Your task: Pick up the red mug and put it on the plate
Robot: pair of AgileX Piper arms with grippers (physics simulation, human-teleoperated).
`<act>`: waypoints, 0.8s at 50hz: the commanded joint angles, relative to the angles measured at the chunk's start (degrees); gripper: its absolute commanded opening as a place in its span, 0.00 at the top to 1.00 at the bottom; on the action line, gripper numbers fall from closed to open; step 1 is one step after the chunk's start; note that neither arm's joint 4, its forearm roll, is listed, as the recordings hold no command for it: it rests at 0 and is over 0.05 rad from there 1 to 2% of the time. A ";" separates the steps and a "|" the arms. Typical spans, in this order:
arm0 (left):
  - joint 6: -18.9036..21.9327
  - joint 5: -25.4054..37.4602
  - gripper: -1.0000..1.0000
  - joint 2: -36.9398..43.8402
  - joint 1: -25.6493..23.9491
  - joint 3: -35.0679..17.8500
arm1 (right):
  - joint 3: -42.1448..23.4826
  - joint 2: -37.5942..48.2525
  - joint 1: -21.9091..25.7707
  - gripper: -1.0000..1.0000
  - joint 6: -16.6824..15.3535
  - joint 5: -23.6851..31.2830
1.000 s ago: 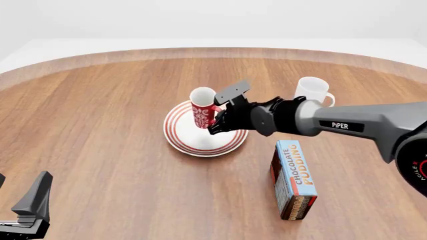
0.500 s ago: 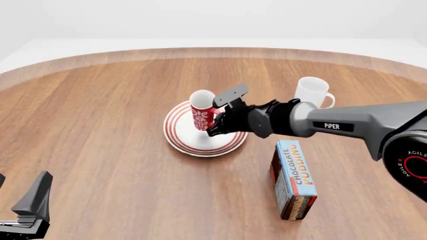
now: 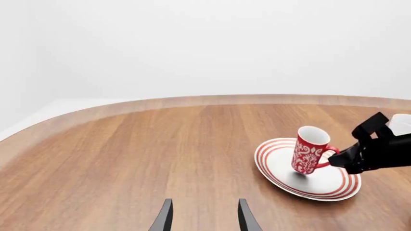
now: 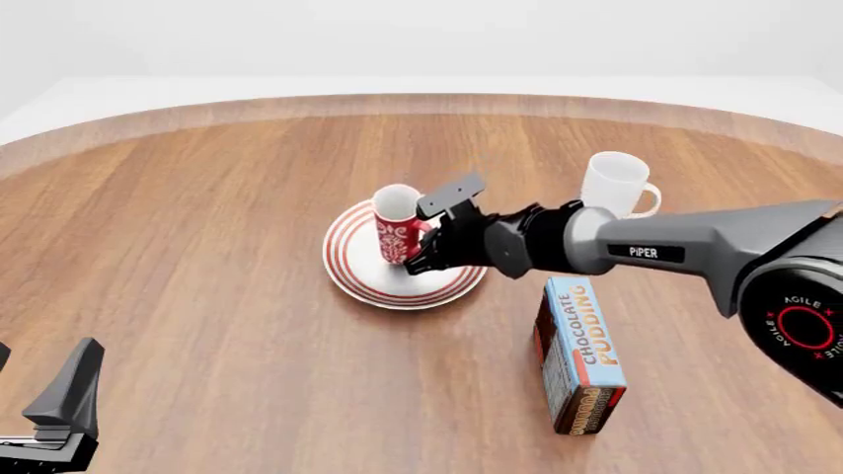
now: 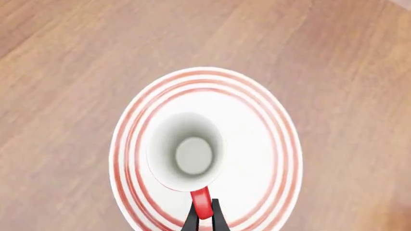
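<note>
left wrist view. landmark: the plate (image 3: 334,185), white with red rings, on the wooden table (image 3: 128,154). the red mug (image 3: 309,156) stands on the plate's white centre, slightly tilted, its base appearing to touch or nearly touch the plate. right gripper (image 3: 343,156) at the mug's handle side, clamped on the red loop. left gripper (image 3: 204,219): two dark fingertips parted with bare wood between them, released, well apart from the plate, idle.

front view. red mug (image 4: 395,225) on the plate (image 4: 362,281), toward the plate's far half. right gripper (image 4: 424,232) reaches in from the plate's right side and grips the handle; judged reason: a handle hold keeps the mug upright while lowering it. white mug (image 4: 615,185) stands beyond and right of the plate, apart. chocolate pudding box (image 4: 579,355) lies flat, right of and nearer than the plate. left gripper (image 4: 63,410) well apart, near and left of the plate.

right wrist view. looks straight down into the red mug (image 5: 185,153), its white inside ringed by the plate (image 5: 270,144); mug roughly centred. two dark fingertips (image 5: 217,219) pinch the red handle (image 5: 201,207). judged: placement nearly complete; release remains.
</note>
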 commanded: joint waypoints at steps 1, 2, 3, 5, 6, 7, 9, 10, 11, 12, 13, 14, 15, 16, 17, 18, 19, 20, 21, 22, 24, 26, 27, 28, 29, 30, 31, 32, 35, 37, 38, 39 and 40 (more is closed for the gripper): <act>0.00 0.00 0.00 0.00 0.00 0.00 | 1.12 -0.73 0.97 1.00 -0.40 -1.07; 0.00 0.00 0.00 0.00 0.00 0.00 | 0.78 -0.45 0.56 1.00 -0.70 -0.93; 0.00 0.00 0.00 0.00 0.00 0.00 | 0.90 -0.42 0.66 1.00 -0.63 -1.09; 0.00 0.00 0.00 0.00 0.00 0.00 | 0.91 -0.21 0.49 1.00 -1.21 -1.23; 0.00 0.00 0.00 0.00 0.00 0.00 | 0.84 0.21 0.61 0.00 -1.20 -0.86; 0.00 0.00 0.00 0.00 0.00 0.00 | 1.18 0.06 0.61 0.00 -1.36 -1.12; 0.00 0.00 0.00 0.00 0.00 0.00 | 0.62 0.56 -0.35 0.00 -1.86 -0.82; 0.00 0.00 0.00 0.00 0.00 0.00 | 0.65 0.56 -0.43 0.00 -2.00 -0.80; 0.00 0.00 0.00 0.00 0.00 0.00 | 0.58 0.50 -0.63 0.00 -1.81 -0.72; 0.00 0.00 0.00 0.00 0.00 0.00 | 0.41 0.57 -0.97 0.00 -2.13 -0.65; 0.00 0.00 0.00 0.00 0.00 0.00 | 0.44 0.54 -1.15 0.00 -2.27 -0.62; 0.00 0.00 0.00 0.00 0.00 0.00 | 0.43 0.45 -1.27 0.00 -2.19 -0.59; 0.00 0.00 0.00 0.00 0.00 0.00 | 0.43 0.44 -1.32 0.00 -2.21 -0.59; 0.00 0.00 0.00 0.00 0.00 0.00 | 0.50 0.37 -1.41 0.00 -2.30 -0.59; 0.00 0.00 0.00 0.00 0.00 0.00 | 0.44 0.36 -1.57 0.00 -2.32 -0.61; 0.00 0.00 0.00 0.00 0.00 0.00 | 0.40 0.35 -1.67 0.00 -2.31 -0.62; 0.00 0.00 0.00 0.00 0.00 0.00 | 0.46 0.29 -1.70 0.00 -2.32 -0.67; 0.00 0.00 0.00 0.00 0.00 0.00 | 0.51 0.25 -1.70 0.00 -2.26 -0.71; 0.00 0.00 0.00 0.00 0.00 0.00 | 0.57 0.21 -1.70 0.00 -2.24 -0.75; 0.00 0.00 0.00 0.00 0.00 0.00 | 0.69 0.12 -1.63 0.00 -2.19 -0.80; 0.00 0.00 0.00 0.00 0.00 0.00 | 0.82 -0.07 -1.58 0.00 -2.12 -0.88; 0.00 0.00 0.00 0.00 0.00 0.00 | 1.33 -0.51 -1.30 0.00 -2.08 -0.98; 0.00 0.00 0.00 0.00 0.00 0.00 | 1.35 -0.71 -1.51 0.00 -2.16 -0.95; 0.00 0.00 0.00 0.00 0.00 0.00 | 1.35 -0.71 -1.51 0.00 -2.16 -0.95; 0.00 0.00 0.00 0.00 0.00 0.00 | 1.55 -1.00 -1.65 0.00 -2.15 -1.03; 0.00 0.00 0.00 0.00 0.00 0.00 | 1.71 -1.13 -1.68 0.00 -2.12 -1.11; 0.00 0.00 0.00 0.00 0.00 0.00 | 2.26 -1.48 -1.64 0.00 -2.09 -1.29; 0.00 0.00 0.00 0.00 0.00 0.00 | 2.66 -1.79 -1.66 0.00 -2.01 -1.42; 0.00 0.00 0.00 0.00 0.00 0.00 | 3.16 -2.22 -1.72 0.00 -1.96 -1.60; 0.00 0.00 0.00 0.00 0.00 0.00 | 3.42 -2.56 -1.77 0.00 -1.85 -1.63; 0.00 0.00 0.00 0.00 0.00 0.00 | 3.72 -2.85 -1.72 0.00 -1.79 -1.70; 0.00 0.00 0.00 0.00 0.00 0.00 | 3.90 -3.05 -1.70 0.00 -1.77 -1.76; 0.00 0.00 0.00 0.00 0.00 0.00 | 4.19 -3.39 -1.71 0.00 -1.72 -1.82</act>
